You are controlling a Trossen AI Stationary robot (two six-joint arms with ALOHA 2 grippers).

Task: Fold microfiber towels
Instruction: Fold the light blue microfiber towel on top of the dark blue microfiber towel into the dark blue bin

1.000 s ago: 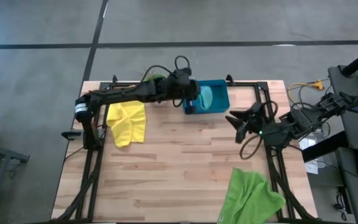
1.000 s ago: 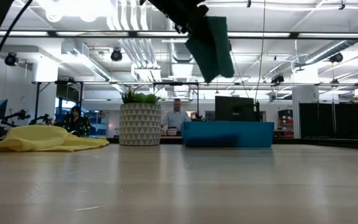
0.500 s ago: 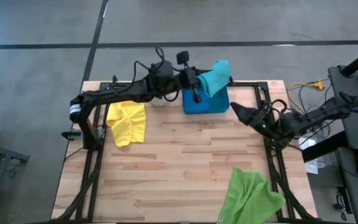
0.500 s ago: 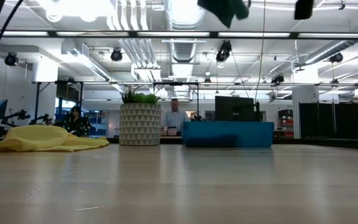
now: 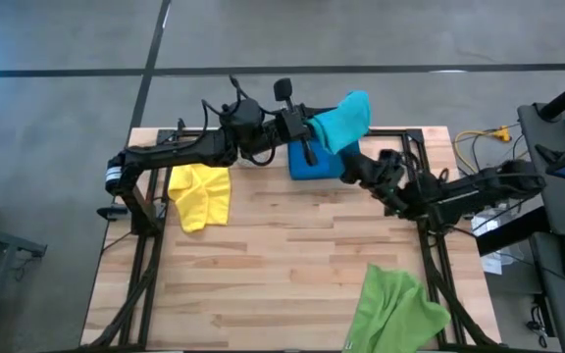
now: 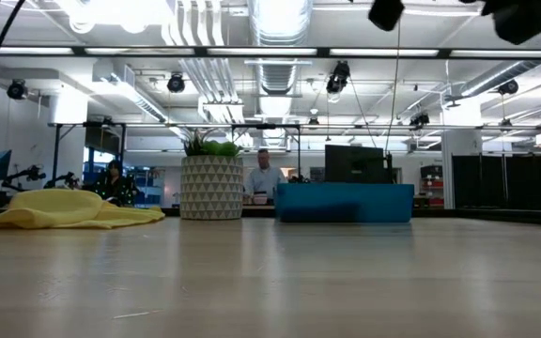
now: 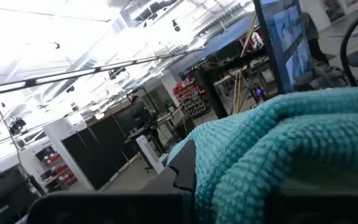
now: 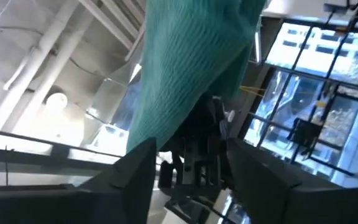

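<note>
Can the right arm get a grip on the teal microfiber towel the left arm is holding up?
Probably yes. The teal microfiber towel hangs free from the shut left gripper above the blue plastic tray, and the right gripper, fingers spread, sits just below it with nothing between.

Bright overhead glare, soft wrist views

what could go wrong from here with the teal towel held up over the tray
1. The left gripper pinches only one part of the soft teal microfiber towel, held above the rigid blue plastic tray; a slip could drop it back there.
2. The open right gripper is close below the left one; the two arms might collide.
3. Its jaws may catch a bunched fold rather than a corner.
</note>
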